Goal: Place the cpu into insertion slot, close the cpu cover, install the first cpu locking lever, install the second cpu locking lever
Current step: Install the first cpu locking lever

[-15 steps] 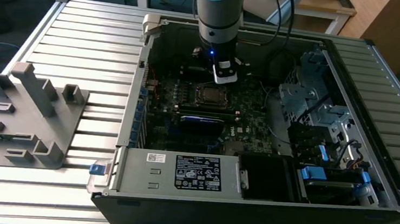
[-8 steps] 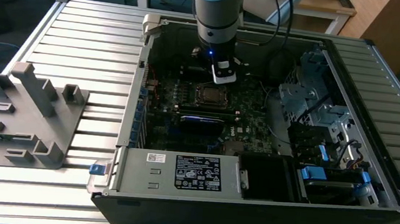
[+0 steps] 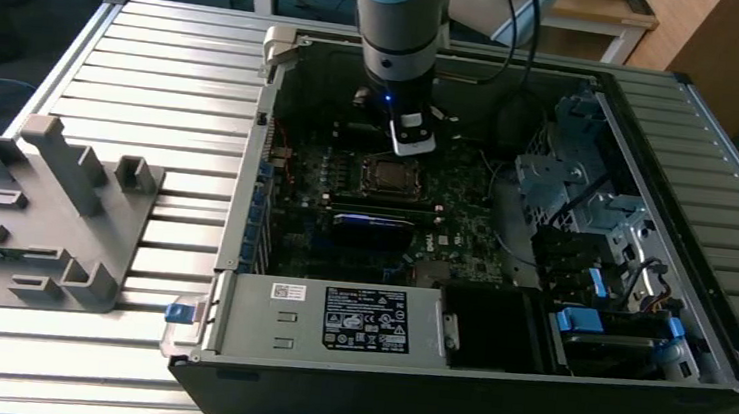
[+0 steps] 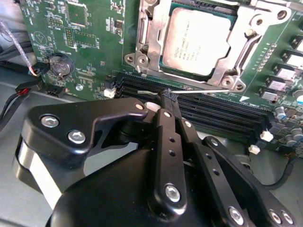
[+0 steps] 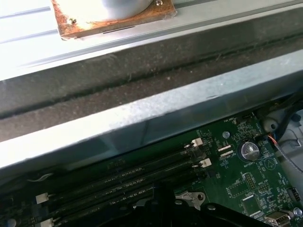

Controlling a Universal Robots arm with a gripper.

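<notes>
We find the cpu (image 4: 196, 40) seated in the insertion slot (image 3: 387, 174) on the motherboard (image 4: 94, 28), silver top facing up. The cpu cover (image 4: 247, 40) lies down flat over it, framing the chip through its square window.

In the second wrist view, a thin wire locking lever (image 4: 203, 90) runs along the socket edge nearest the memory slots (image 4: 213, 111). The claw (image 4: 168, 97) has its fingers drawn together, and their tips meet right at this lever. The wire is not pinched between them.

In the exterior view, the arm descends vertically into the open computer case (image 3: 238, 256). The claw (image 3: 411, 145) stands just beyond the socket, close above the board.

Other parts noted:
- A round coin battery (image 4: 60, 65) sits on the board, well apart from the socket, beside a red and black cable.
- In the first wrist view, the same battery (image 5: 248, 151) lies near the ends of the memory slots (image 5: 118, 184), under the grey case wall.
- The case rests on a slatted metal table (image 3: 156, 48).
- A grey moulded fixture (image 3: 48, 209) stands on the table toward the exterior view's left.
- A labelled power supply box (image 3: 333, 319) occupies the near end of the case.
</notes>
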